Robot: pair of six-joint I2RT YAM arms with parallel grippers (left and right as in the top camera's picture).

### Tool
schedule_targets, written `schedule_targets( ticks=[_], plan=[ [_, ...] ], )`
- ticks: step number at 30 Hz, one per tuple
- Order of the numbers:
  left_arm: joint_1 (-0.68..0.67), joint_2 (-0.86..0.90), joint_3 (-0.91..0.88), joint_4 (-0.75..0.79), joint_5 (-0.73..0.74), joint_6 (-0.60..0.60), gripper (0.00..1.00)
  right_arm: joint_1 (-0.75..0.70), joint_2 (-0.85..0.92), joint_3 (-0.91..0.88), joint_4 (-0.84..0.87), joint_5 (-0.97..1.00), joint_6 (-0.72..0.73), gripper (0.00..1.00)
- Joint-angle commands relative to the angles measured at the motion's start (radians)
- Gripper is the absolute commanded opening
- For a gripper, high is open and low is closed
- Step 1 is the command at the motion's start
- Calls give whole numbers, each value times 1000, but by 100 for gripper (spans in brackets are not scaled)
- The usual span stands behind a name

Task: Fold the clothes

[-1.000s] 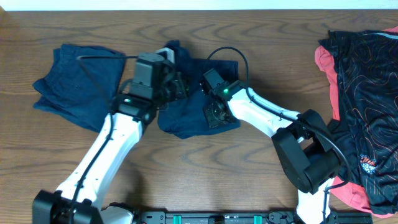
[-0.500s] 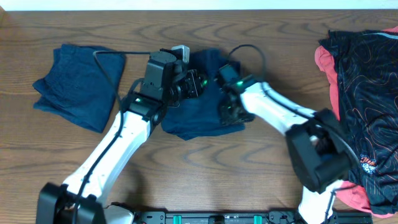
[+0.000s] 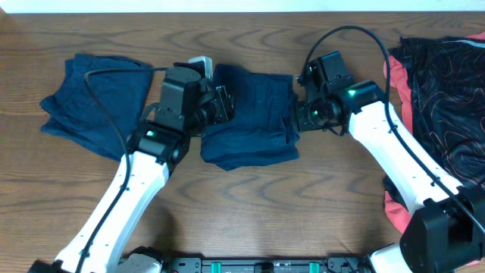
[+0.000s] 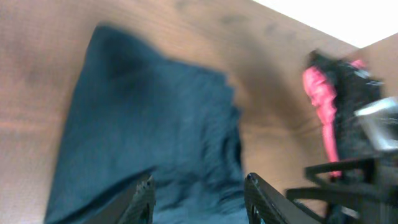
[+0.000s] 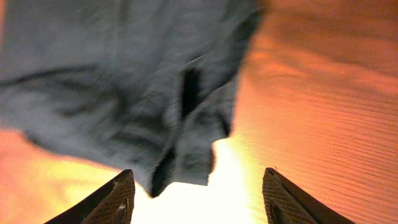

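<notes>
Both arms wear white shells. The left arm [image 3: 140, 174] is all smooth, rounded white links, topped by a boxy black wrist block [image 3: 180, 87], with a green light [image 3: 151, 134] glowing on a dark joint. The right arm [image 3: 394, 152] matches it: white links, a bulky black joint [image 3: 438, 236] and a second green light [image 3: 351, 94]. A thin black cable [image 3: 121, 69] runs off the left wrist, and a second cable [image 3: 352, 28] arcs above the right. Up close, the left gripper [image 4: 199, 183] shows black wedge-shaped fingers [image 4: 144, 196]. The right gripper [image 5: 198, 174] shows dark pointed fingers [image 5: 118, 199], washed in orange light.
</notes>
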Motion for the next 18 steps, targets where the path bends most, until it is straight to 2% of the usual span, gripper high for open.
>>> schedule_targets(
  ticks=[1, 11, 16, 18],
  plan=[
    [3, 74, 6, -37, -47, 6, 48, 24, 34, 1, 13, -196, -91, 66],
    [3, 333, 3, -89, -39, 6, 48, 93, 200, 1, 26, -191, -86, 64],
    [2, 404, 3, -207, -23, 6, 47, 103, 326, 1, -60, -34, 21, 40],
    [2, 412, 3, -270, -23, 5, 36, 98, 359, 1, -87, 71, 89, 36]
  ],
)
